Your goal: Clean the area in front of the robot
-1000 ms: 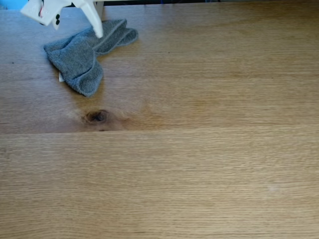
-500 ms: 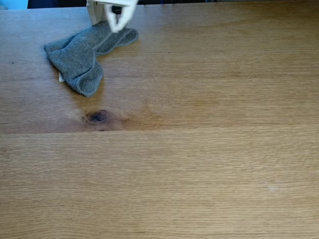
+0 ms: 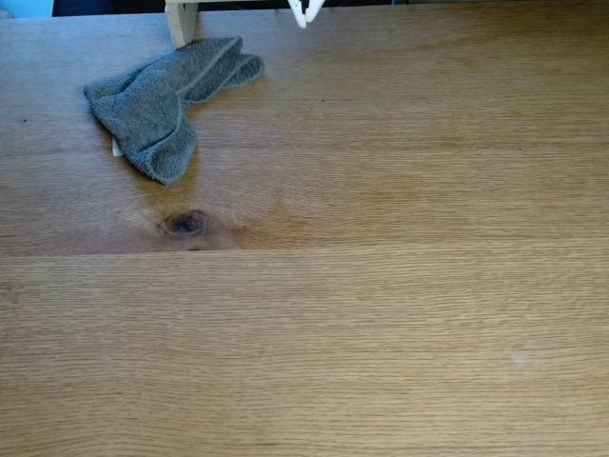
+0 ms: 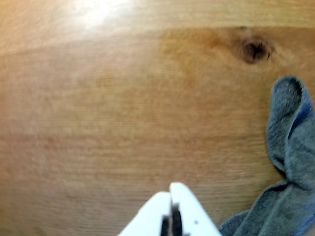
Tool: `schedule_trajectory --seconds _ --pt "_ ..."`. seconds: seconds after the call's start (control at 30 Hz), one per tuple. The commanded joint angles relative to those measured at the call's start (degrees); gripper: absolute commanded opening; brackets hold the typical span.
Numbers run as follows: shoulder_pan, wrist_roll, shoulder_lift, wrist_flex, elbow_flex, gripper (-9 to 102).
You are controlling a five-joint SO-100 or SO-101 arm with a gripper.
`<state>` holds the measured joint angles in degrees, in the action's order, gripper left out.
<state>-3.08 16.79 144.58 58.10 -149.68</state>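
Gripper [image 3: 305, 15] is largely cut off by the top edge of the fixed view; only two white fingertips show, clear of the cloth [image 3: 162, 100] and to its right. In the wrist view the gripper [image 4: 171, 194] enters from the bottom edge, slightly blurred, its jaws pressed together with nothing between them. Cloth [image 4: 284, 172] lies to its right, cut by the right and bottom frame edges, not touching the fingers.

No brand, label or writing is legible; a small pale tag edge shows at the cloth's left side, unreadable.

Tabletop [image 3: 400, 314] fills both views. Dark knot [image 3: 185, 223] sits just below the cloth in the fixed view, apart from it; in the wrist view the knot [image 4: 255, 49] is above the cloth. A wooden post [image 3: 181, 21] stands at the top edge, its upper part cut off, just beside the cloth's far end. A faint pale smear [image 3: 519, 359] marks the lower right of the tabletop.
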Motion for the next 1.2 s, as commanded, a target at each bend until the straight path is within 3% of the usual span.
schedule_trajectory --seconds 0.0,0.33,0.77,0.87,1.17 --pt "-1.67 -1.05 20.04 -1.58 -13.62 0" --pt "-1.14 -6.33 42.45 6.68 -43.42 0" --pt "-1.85 -10.02 44.82 14.41 -42.19 0" --pt "-0.53 -10.02 44.82 14.41 -42.19 10" --pt "-0.26 -10.02 44.82 14.41 -42.19 6"
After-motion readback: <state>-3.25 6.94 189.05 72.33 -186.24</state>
